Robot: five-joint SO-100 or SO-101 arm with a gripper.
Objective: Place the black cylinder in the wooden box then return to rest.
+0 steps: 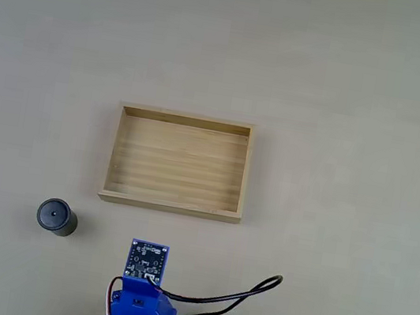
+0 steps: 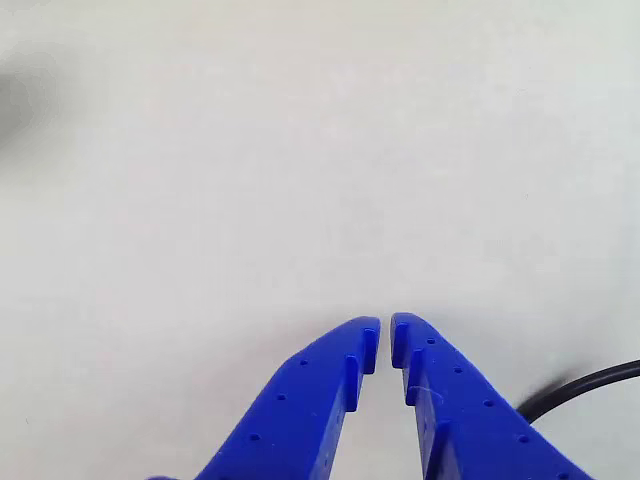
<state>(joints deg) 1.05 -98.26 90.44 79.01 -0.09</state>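
Note:
The black cylinder (image 1: 56, 216) stands upright on the pale table in the fixed view, below and left of the wooden box (image 1: 172, 206). That box lies in the middle with nothing inside it. The blue arm (image 1: 138, 306) sits folded at the bottom edge, right of the cylinder and below the box, a small circuit board (image 1: 147, 259) on top of it. In the other view my gripper (image 2: 385, 335) rises from the bottom; its blue fingers (image 2: 320, 400) nearly touch at the tips over bare table, shut on nothing.
A black cable (image 1: 240, 294) loops on the table to the right of the arm, and its end shows as a cable (image 2: 585, 388) at the lower right of the other view. Open tabletop surrounds the box on every side.

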